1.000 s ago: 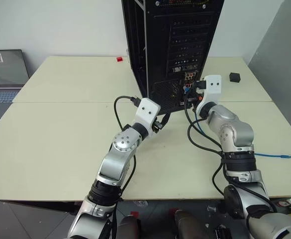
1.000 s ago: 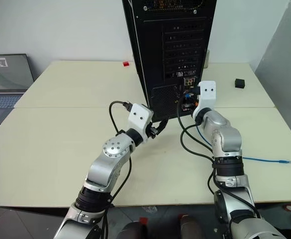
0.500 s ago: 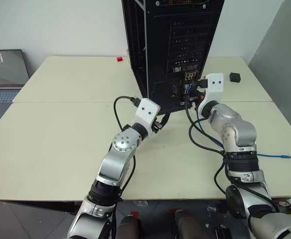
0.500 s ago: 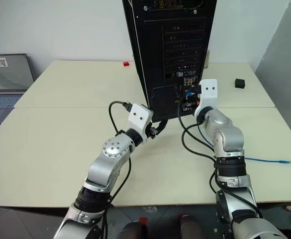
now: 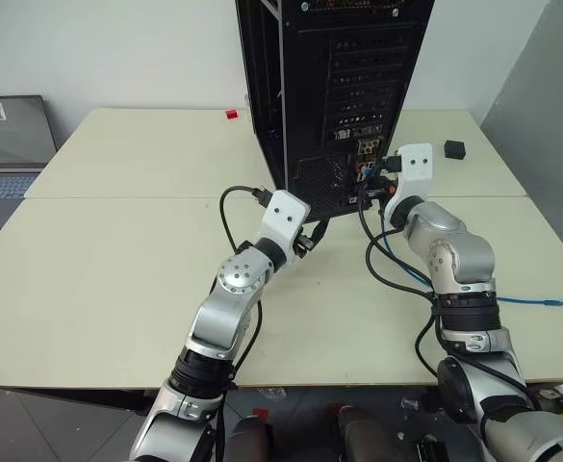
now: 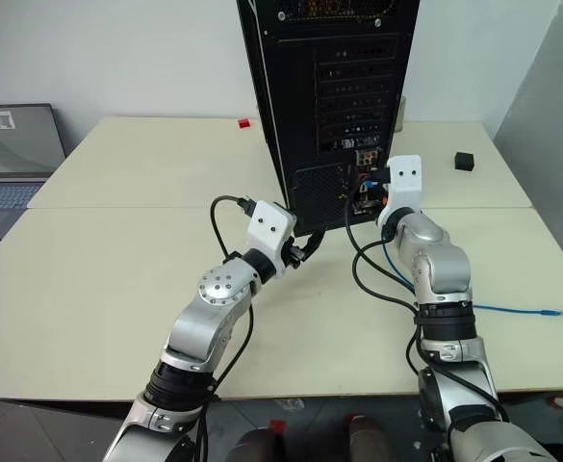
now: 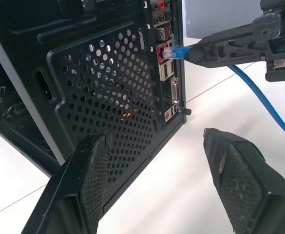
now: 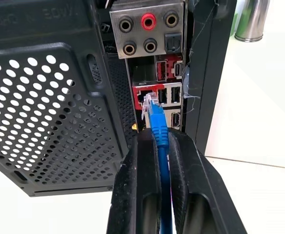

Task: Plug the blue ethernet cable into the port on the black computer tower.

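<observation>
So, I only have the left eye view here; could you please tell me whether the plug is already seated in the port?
Observer: Not clearly. In the right wrist view the blue ethernet cable has its clear plug tip at the red-framed port on the black computer tower; I cannot tell whether it is seated.
Operator: Is the right gripper gripping firmly?
Observer: Yes, the right gripper is shut on the cable just behind the plug.
Operator: And the left?
Observer: The left gripper is open, holding nothing, near the tower's mesh grille.

We note bright, even, diffuse light; the table [image 5: 117, 250] reads pale with only soft, faint shadows. The black computer tower [image 5: 358, 87] keeps its panel detail. In the left wrist view, near fingers [image 7: 239, 180] look slightly soft.
</observation>
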